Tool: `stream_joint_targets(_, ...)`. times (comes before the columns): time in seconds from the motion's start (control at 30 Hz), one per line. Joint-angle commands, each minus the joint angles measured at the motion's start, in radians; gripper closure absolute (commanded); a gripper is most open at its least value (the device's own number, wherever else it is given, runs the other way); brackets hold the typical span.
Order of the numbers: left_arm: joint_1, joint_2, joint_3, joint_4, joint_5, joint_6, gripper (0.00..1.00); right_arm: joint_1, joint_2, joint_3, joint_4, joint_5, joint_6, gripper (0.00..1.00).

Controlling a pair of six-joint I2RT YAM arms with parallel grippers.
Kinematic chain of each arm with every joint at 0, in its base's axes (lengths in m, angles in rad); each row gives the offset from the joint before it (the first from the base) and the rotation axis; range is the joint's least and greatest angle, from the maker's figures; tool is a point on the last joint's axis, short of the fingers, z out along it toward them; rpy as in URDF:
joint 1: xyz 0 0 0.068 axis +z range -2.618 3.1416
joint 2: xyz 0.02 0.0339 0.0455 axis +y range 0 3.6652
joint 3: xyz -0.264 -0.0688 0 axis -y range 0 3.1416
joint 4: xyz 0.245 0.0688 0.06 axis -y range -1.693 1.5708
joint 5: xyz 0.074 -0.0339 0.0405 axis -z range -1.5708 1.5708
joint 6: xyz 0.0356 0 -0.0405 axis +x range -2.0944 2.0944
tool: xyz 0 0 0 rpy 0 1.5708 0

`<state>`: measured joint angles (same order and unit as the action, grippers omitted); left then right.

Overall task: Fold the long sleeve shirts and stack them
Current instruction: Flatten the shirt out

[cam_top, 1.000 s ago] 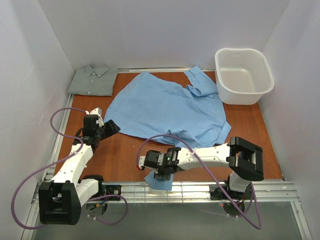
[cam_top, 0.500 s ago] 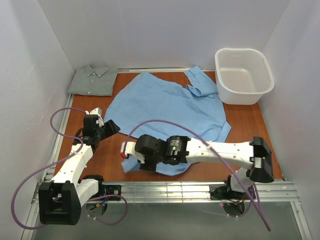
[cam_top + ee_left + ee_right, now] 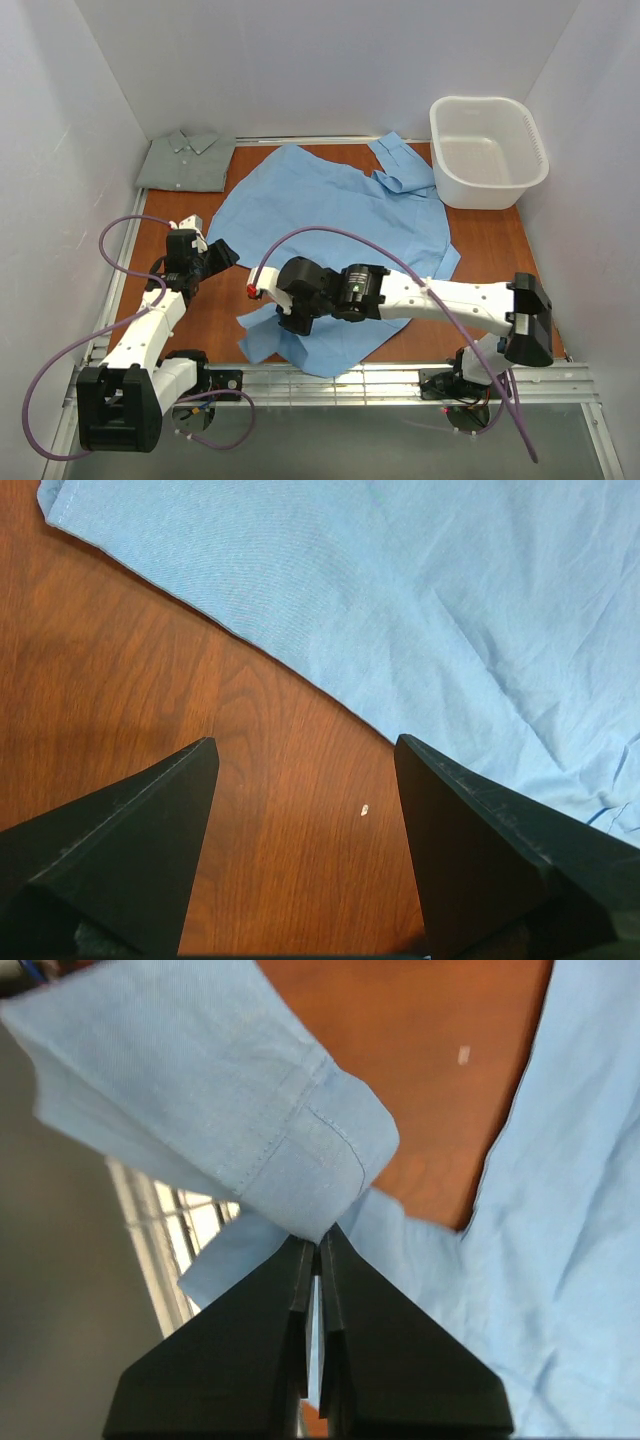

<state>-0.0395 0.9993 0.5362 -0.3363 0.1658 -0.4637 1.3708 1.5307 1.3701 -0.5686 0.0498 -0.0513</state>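
The sky-blue shirt [image 3: 330, 215] lies spread over the middle of the wooden table [image 3: 500, 250]. One sleeve runs to the near edge. My right gripper [image 3: 285, 318] is shut on that sleeve's cuff [image 3: 300, 1170] and holds it above the near-left part of the shirt. The grey-green shirt [image 3: 186, 160] lies folded at the far left corner. My left gripper [image 3: 222, 252] is open and empty, low over bare wood just left of the blue shirt's edge [image 3: 300, 640].
A white plastic basket [image 3: 487, 150] stands at the far right corner. White walls close in the left, right and back. A metal rail [image 3: 400, 375] runs along the near edge, under the hanging sleeve.
My right arm has swung left and a little away from me, carrying the blue sleeve cuff from the near edge up over the shirt. The left arm has stayed still.
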Motion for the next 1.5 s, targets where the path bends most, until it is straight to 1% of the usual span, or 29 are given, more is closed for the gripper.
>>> stream_joint_targets(0.0,-0.003,-0.030,-0.005,-0.004,-0.023,0.010,0.32,-0.030,0.026,-0.083,0.004,0.018,0.089,0.94)
stream_joint_targets(0.07,-0.003,-0.033,-0.005,-0.006,-0.025,0.010,0.32,-0.042,0.042,-0.146,0.007,0.021,0.100,0.82)
stream_joint_targets(0.1,-0.003,-0.031,-0.004,-0.004,-0.025,0.010,0.32,-0.042,0.049,-0.158,0.006,0.016,0.102,0.70)
stream_joint_targets(0.17,-0.003,-0.028,0.008,-0.006,-0.020,0.007,0.32,-0.042,0.055,-0.177,0.004,-0.002,0.111,0.57)
stream_joint_targets(0.2,-0.003,-0.027,0.018,-0.006,-0.008,0.002,0.32,-0.044,0.049,-0.180,0.004,-0.004,0.116,0.46)
stream_joint_targets(0.27,-0.003,-0.013,0.039,-0.006,0.001,-0.003,0.32,-0.056,0.020,-0.192,0.003,0.024,0.131,0.38)
stream_joint_targets(0.3,-0.003,-0.004,0.072,-0.004,0.001,-0.009,0.32,-0.084,0.010,-0.197,-0.002,0.038,0.139,0.34)
stream_joint_targets(0.37,-0.003,0.050,0.109,0.008,-0.002,-0.007,0.32,-0.133,-0.036,-0.226,-0.011,0.062,0.174,0.34)
stream_joint_targets(0.4,-0.003,0.076,0.149,0.013,-0.003,-0.007,0.32,-0.198,-0.055,-0.244,-0.010,0.062,0.191,0.34)
stream_joint_targets(0.43,-0.003,0.102,0.172,0.026,0.006,-0.006,0.32,-0.235,-0.096,-0.262,-0.008,0.073,0.209,0.35)
stream_joint_targets(0.47,-0.005,0.167,0.192,0.037,0.011,-0.006,0.32,-0.274,-0.116,-0.305,-0.010,0.081,0.240,0.36)
stream_joint_targets(0.5,-0.007,0.198,0.211,0.048,0.017,-0.006,0.32,-0.350,-0.136,-0.325,-0.010,0.087,0.251,0.36)
stream_joint_targets(0.57,-0.016,0.307,0.275,0.074,0.018,-0.003,0.32,-0.426,-0.188,-0.392,-0.007,0.117,0.281,0.37)
stream_joint_targets(0.6,-0.022,0.347,0.301,0.080,0.017,-0.001,0.32,-0.502,-0.202,-0.414,-0.008,0.127,0.289,0.38)
stream_joint_targets(0.63,-0.028,0.382,0.347,0.091,0.011,0.008,0.32,-0.544,-0.231,-0.437,-0.005,0.130,0.300,0.38)
stream_joint_targets(0.67,-0.043,0.456,0.376,0.095,0.008,0.014,0.32,-0.582,-0.245,-0.457,0.007,0.128,0.310,0.39)
stream_joint_targets(0.7,-0.051,0.490,0.399,0.100,0.002,0.022,0.32,-0.660,-0.257,-0.501,0.016,0.124,0.326,0.39)
stream_joint_targets(0.77,-0.078,0.565,0.470,0.109,-0.024,0.046,0.32,-0.726,-0.288,-0.538,0.041,0.105,0.341,0.39)
stream_joint_targets(0.8,-0.083,0.632,0.490,0.109,-0.028,0.049,0.32,-0.780,-0.294,-0.571,0.065,0.095,0.350,0.39)
stream_joint_targets(0.93,-0.094,0.775,0.562,0.117,-0.038,0.048,0.35,-0.858,-0.273,-0.627,0.124,0.035,0.366,0.39)
stream_joint_targets(1.07,-0.097,0.815,0.561,0.115,-0.069,0.031,0.38,-0.915,-0.230,-0.667,0.180,0.002,0.384,0.40)
stream_joint_targets(1.17,-0.097,0.800,0.498,0.095,-0.081,-0.024,0.40,-0.941,-0.176,-0.671,0.191,-0.008,0.390,0.40)
stream_joint_targets(1.2,-0.097,0.792,0.452,0.086,-0.077,-0.041,0.41,-0.953,-0.164,-0.671,0.191,-0.011,0.390,0.40)
stream_joint_targets(1.27,-0.097,0.750,0.403,0.043,-0.065,-0.107,0.41,-0.972,-0.135,-0.663,0.194,-0.019,0.390,0.41)
stream_joint_targets(1.3,-0.097,0.725,0.337,0.024,-0.058,-0.127,0.41,-0.989,-0.123,-0.660,0.194,-0.024,0.389,0.40)
stream_joint_targets(1.33,-0.097,0.702,0.305,0.020,-0.040,-0.151,0.41,-1.001,-0.116,-0.657,0.196,-0.027,0.389,0.40)
stream_joint_targets(1.37,-0.097,0.643,0.265,0.016,-0.037,-0.165,0.41,-1.022,-0.112,-0.649,0.197,-0.030,0.386,0.40)
stream_joint_targets(1.43,-0.099,0.581,0.169,-0.012,-0.023,-0.199,0.41,-1.039,-0.093,-0.643,0.199,-0.034,0.380,0.40)
stream_joint_targets(1.47,-0.097,0.506,0.139,-0.021,-0.019,-0.210,0.41,-1.059,-0.087,-0.631,0.210,-0.036,0.375,0.40)
